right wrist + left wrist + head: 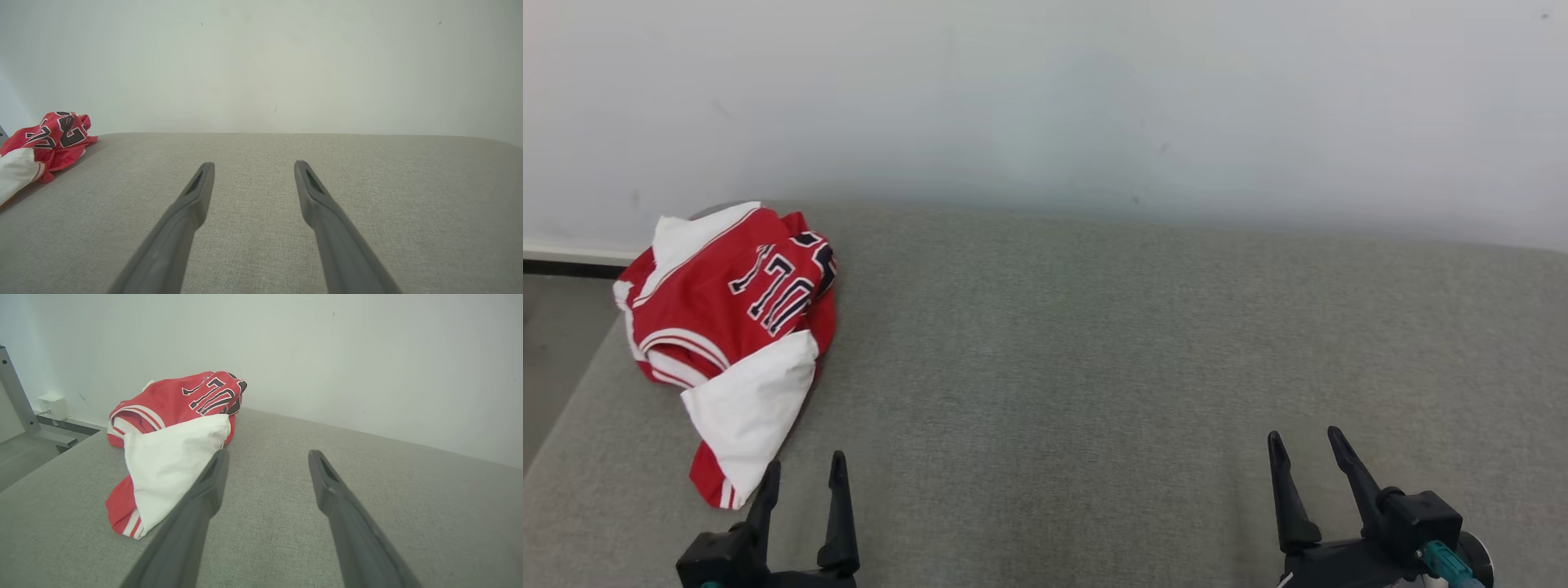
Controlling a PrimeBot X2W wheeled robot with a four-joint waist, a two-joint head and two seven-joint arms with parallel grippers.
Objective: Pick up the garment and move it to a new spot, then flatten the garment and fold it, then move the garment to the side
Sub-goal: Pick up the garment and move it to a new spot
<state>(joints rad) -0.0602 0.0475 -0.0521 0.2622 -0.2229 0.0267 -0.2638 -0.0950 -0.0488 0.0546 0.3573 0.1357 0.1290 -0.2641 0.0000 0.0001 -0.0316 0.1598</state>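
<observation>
Pale wall (pixel 1045 98) runs behind everything, plain apart from a few small marks. Below it spreads a wide grey upholstered surface (pixel 1094 367), its woven fabric reaching from the wall to the robot. Off its left edge a strip of grey floor (pixel 556 351) shows. From the left wrist, a slanted metal frame leg (pixel 16 396) and a small white wall box (pixel 52 407) stand down there by the skirting.

A red-and-white garment (pixel 727 327) lies crumpled at the far left of the surface, close to that edge. Its long axis runs from the wall toward the robot. The bunched red body, with dark white-edged numerals lying sideways, sits at the wall end. A white sleeve with a red striped cuff points toward the robot.

That cuff ends just beside the left gripper (pixel 805 461), which hangs low over the fabric with fingers spread and nothing between them. The right gripper (pixel 1303 434) is well apart from the garment on the other side, likewise spread wide and holding nothing, fingers pointing at the wall.
</observation>
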